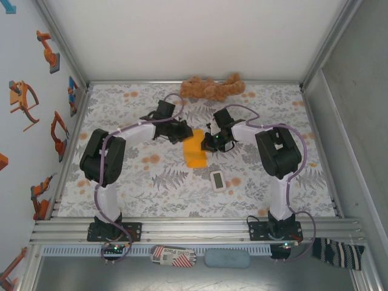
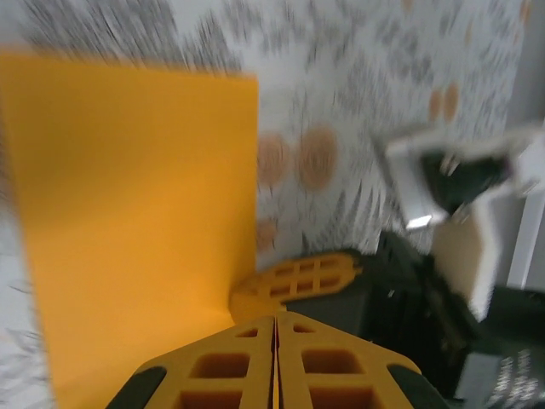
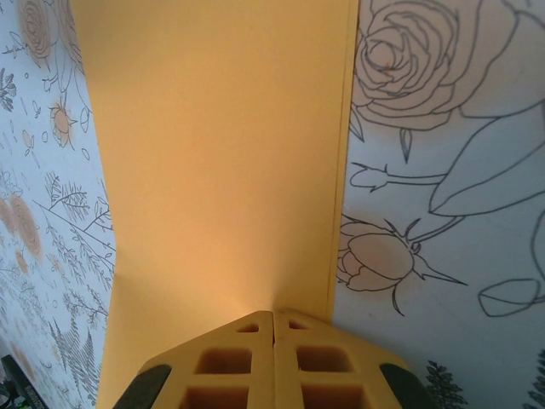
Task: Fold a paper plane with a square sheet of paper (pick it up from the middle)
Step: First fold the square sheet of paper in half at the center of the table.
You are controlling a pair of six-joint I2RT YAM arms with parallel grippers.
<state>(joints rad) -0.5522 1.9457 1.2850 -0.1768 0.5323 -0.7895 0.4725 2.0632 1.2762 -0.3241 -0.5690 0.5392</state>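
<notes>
The orange paper (image 1: 195, 153) lies mid-way across the counter (image 1: 145, 182). It is light, limp and easily creased, so I would take its edge. My left gripper (image 2: 275, 324) is slightly open near it and my right gripper (image 3: 273, 317) is closed at it; I cannot tell whether the right one pinches it.

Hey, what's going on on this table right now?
A two-armed robot is working on an orange sheet of paper lying in the middle of the table. The left tool is slightly open right beside the sheet. The right tool is shut with its tips at the sheet's edge, pinching or pressing, I cannot tell. The sheet is a flat rectangle, no plane yet. A plush toy and a small white device lie apart from it.
</notes>
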